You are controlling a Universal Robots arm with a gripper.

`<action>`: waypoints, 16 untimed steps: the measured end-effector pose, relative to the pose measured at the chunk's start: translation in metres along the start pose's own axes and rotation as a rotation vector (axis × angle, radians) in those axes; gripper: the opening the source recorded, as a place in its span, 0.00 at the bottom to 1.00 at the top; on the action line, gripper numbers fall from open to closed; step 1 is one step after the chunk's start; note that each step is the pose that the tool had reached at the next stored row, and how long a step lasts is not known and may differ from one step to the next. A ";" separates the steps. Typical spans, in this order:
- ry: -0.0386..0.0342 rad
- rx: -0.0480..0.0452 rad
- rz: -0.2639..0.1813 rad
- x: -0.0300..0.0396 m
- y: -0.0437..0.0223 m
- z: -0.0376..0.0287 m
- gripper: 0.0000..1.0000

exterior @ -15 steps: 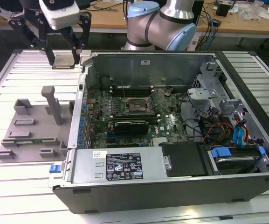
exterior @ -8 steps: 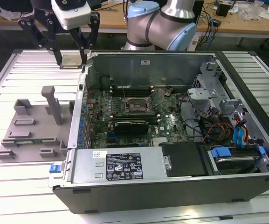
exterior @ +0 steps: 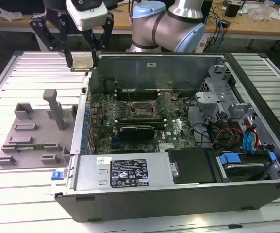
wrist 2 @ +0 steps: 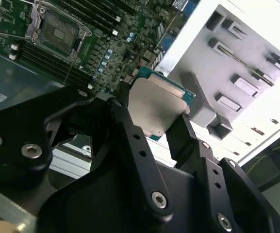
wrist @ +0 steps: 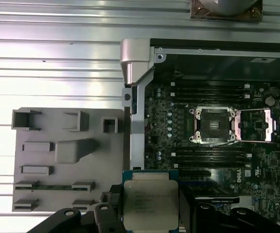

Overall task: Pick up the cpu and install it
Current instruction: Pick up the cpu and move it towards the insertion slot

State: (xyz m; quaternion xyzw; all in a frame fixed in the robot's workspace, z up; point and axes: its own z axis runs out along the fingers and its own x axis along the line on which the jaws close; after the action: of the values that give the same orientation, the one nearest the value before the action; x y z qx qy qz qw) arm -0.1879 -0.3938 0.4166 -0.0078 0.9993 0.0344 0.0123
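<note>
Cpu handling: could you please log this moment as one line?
end effector shut on cpu | cpu clear of socket | socket open, empty

Cpu, part-hidden in the grip beside the open case.

In the second wrist view, near corners of the cpu covered by the black fingers clamped on its edges. In the first wrist view, one edge of the cpu lost past the frame, and the computer case running out of frame too. In the exterior view, cpu partly screened by the finger in front, arm sliced off at the top. Round object clipped by the frame, impossible to identify.
</note>
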 end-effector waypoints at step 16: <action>-0.0001 -0.0001 0.000 -0.0386 0.0003 0.0010 0.55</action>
State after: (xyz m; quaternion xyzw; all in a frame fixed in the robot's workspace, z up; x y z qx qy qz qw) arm -0.1493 -0.3929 0.4166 -0.0078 0.9993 0.0344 0.0124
